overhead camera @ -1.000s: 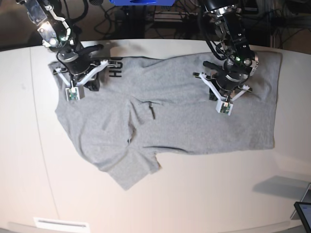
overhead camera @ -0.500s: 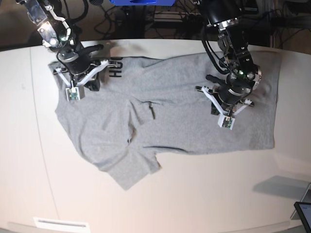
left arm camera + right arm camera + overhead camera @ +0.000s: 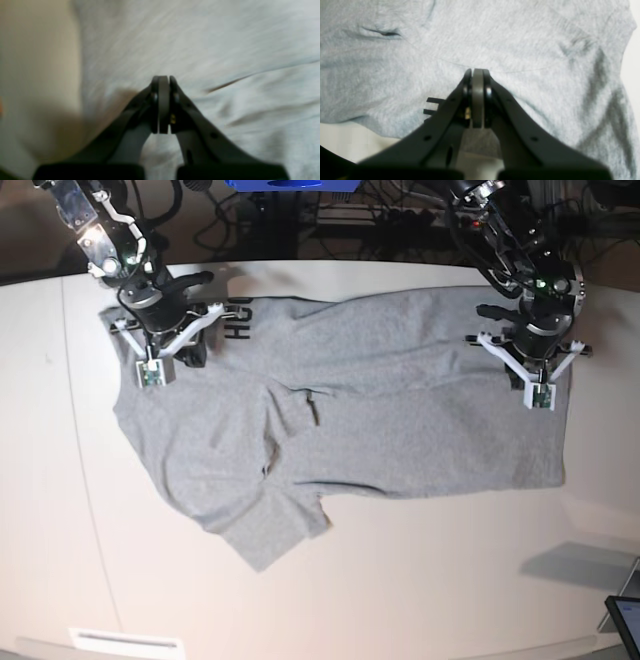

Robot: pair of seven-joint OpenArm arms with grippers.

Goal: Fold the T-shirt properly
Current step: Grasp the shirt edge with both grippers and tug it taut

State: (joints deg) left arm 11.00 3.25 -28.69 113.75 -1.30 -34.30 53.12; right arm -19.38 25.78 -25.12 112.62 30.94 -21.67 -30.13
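Grey T-shirt (image 3: 380,410), left gripper (image 3: 532,358) apparently farther hemward.

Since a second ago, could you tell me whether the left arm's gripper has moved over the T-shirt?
Yes. In the base view the left gripper has shifted toward the picture's right, from above mid-shirt to near the T-shirt's right-hand edge. Its jaws look shut.

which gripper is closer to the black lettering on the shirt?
Right gripper, just beside the black lettering. Left gripper is far across the T-shirt, near its hem end.
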